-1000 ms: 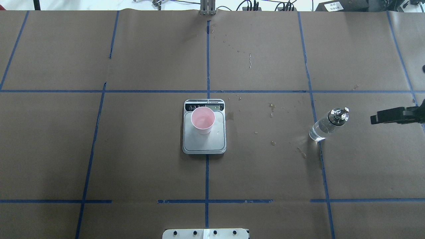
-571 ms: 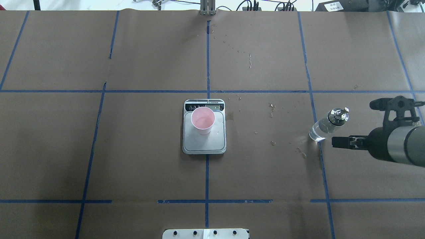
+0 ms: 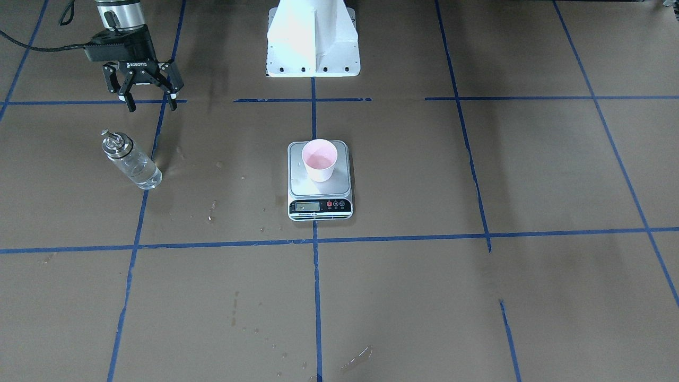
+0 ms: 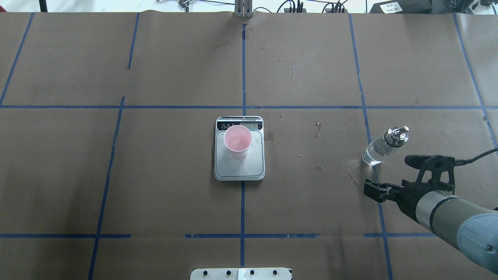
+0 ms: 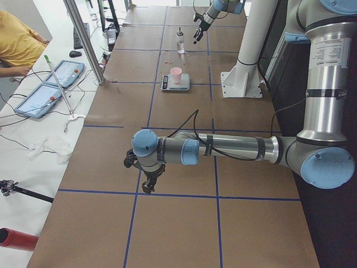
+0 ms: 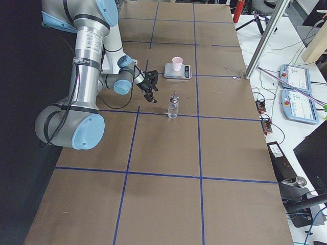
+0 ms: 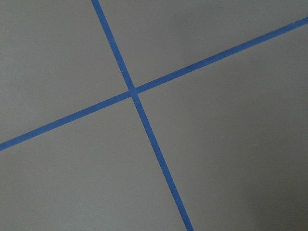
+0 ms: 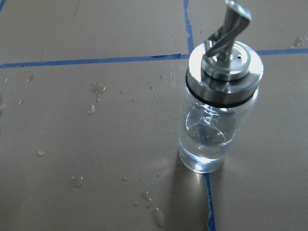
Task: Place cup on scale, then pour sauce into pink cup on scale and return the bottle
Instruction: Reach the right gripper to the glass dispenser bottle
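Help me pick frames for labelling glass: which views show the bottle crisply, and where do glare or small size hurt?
Right wrist view: the bottle large and sharp, bright glint at its base, spout tip at the top edge. Overhead view: small, glass body nearly blends into the paper. Front-facing view: small but well outlined. Side views: tiny. Left wrist view: only tape, no bottle.

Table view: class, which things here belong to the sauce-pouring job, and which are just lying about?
Job: pink cup, scale under it, bottle, sauce inside, open right pincer near the bottle.
Lying about: spilled drops, blue tape lines, tablets on the side bench.
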`<state>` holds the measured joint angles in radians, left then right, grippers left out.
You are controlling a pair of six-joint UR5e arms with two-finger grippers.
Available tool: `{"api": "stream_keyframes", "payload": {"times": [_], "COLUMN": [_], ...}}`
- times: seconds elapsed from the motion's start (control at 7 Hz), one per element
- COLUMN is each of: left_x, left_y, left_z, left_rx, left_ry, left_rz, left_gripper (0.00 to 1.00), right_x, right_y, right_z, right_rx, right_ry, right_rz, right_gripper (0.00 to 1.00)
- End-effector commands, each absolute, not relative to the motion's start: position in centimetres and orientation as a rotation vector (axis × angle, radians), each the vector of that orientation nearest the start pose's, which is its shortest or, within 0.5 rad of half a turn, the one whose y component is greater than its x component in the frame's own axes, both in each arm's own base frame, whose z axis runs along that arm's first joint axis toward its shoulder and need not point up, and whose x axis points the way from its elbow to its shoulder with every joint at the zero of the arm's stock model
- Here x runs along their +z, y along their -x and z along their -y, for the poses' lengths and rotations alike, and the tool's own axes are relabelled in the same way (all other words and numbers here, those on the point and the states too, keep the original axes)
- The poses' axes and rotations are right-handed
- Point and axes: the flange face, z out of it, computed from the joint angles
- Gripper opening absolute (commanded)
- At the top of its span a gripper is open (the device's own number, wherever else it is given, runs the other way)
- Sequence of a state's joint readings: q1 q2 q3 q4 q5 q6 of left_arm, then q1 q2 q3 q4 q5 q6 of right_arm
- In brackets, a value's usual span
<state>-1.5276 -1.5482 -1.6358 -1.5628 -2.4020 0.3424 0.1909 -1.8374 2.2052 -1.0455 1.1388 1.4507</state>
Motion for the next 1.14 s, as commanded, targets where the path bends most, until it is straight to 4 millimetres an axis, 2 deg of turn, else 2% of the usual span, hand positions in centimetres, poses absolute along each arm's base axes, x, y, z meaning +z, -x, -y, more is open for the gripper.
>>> {"api": "stream_keyframes", "payload": {"times": [0.0, 0.14, 0.43, 1.0], "left_x": [63.5, 63.5, 63.4, 63.1], "left_y": [3.8, 3.8, 3.9, 3.8], "left_z": [48.6, 48.5, 48.6, 48.6], "left_rx": [0.381, 0.38, 0.38, 0.382], "left_ry": [-0.157, -0.156, -0.159, -0.164], "left_rz": [-0.826, -0.826, -0.825, -0.823], "left_gripper": [1.0, 1.0, 1.0, 1.0], "right_x": [46.5, 48.3, 48.1, 48.1], "right_y": [35.8, 36.2, 36.1, 34.4], "right_z": [25.3, 25.5, 26.1, 28.5], "right_rx": [0.246, 0.236, 0.241, 0.256], "right_ry": [-0.653, -0.666, -0.714, -0.793], "right_rz": [0.801, 0.782, 0.776, 0.716], "right_gripper": [1.0, 1.0, 1.0, 1.0]}}
